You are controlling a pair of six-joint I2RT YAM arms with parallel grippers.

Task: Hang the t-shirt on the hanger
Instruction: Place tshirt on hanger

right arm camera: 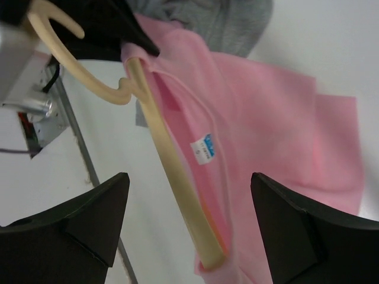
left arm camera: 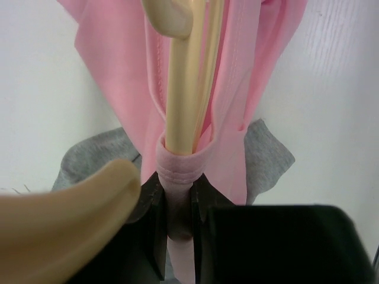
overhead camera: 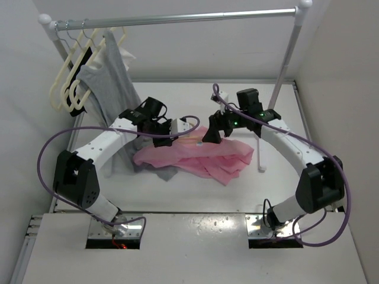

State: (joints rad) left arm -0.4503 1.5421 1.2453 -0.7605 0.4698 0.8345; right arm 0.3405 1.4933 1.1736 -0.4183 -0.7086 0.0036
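The pink t-shirt (overhead camera: 204,158) lies crumpled on the white table between my two arms. My left gripper (overhead camera: 167,134) is shut on its collar band (left arm camera: 176,168), which wraps the neck of the peach-tan hanger (left arm camera: 185,89). The hanger's hook (left arm camera: 59,225) curves past the left jaw. One hanger arm (right arm camera: 172,171) runs inside the t-shirt (right arm camera: 266,136), and its end sits tucked in a fabric fold. My right gripper (right arm camera: 190,177) hangs open above that arm and the white neck label (right arm camera: 203,148), touching nothing. In the top view the right gripper (overhead camera: 212,134) is at the shirt's far edge.
A clothes rail (overhead camera: 177,18) spans the back, with cream-white hangers (overhead camera: 71,80) at its left end. A grey sleeveless garment (overhead camera: 109,77) hangs there and trails down under the pink fabric (left arm camera: 269,154). The rack's right post (overhead camera: 285,65) stands at the far right.
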